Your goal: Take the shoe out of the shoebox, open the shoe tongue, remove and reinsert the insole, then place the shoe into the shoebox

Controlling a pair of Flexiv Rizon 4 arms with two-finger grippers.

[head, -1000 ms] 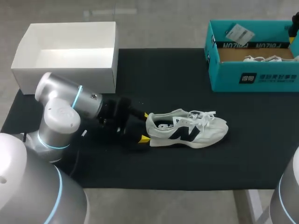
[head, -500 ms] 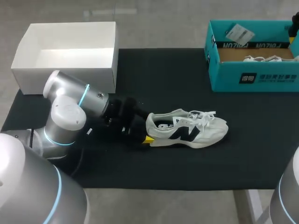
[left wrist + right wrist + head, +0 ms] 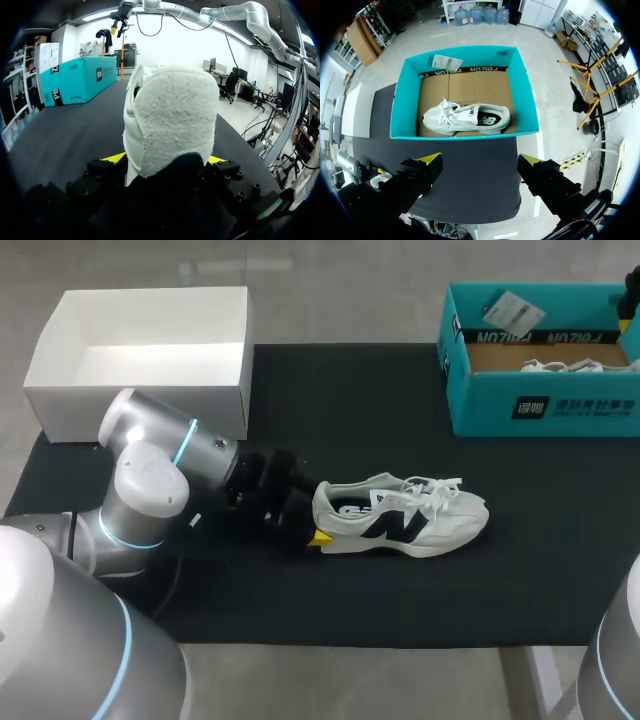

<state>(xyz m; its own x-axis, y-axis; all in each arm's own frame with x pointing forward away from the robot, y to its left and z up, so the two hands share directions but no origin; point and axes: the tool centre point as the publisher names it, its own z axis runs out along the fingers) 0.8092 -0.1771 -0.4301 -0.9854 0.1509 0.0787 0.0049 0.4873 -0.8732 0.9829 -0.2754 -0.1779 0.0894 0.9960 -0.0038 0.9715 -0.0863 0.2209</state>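
The white suede sneaker is sitting nearer the black desk's front edge, left fingers clamping its heel, right fingers hanging apart, empty. A firm, level clamp should be steadying it for tongue-opening.

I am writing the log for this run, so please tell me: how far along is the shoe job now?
Done: one shoe lies on the black mat, outside the teal shoebox. In hand: the left gripper is at its heel; a firm grip cannot be confirmed. The right gripper hangs open above the shoebox. Left: the tongue, the insole, and returning the shoe.
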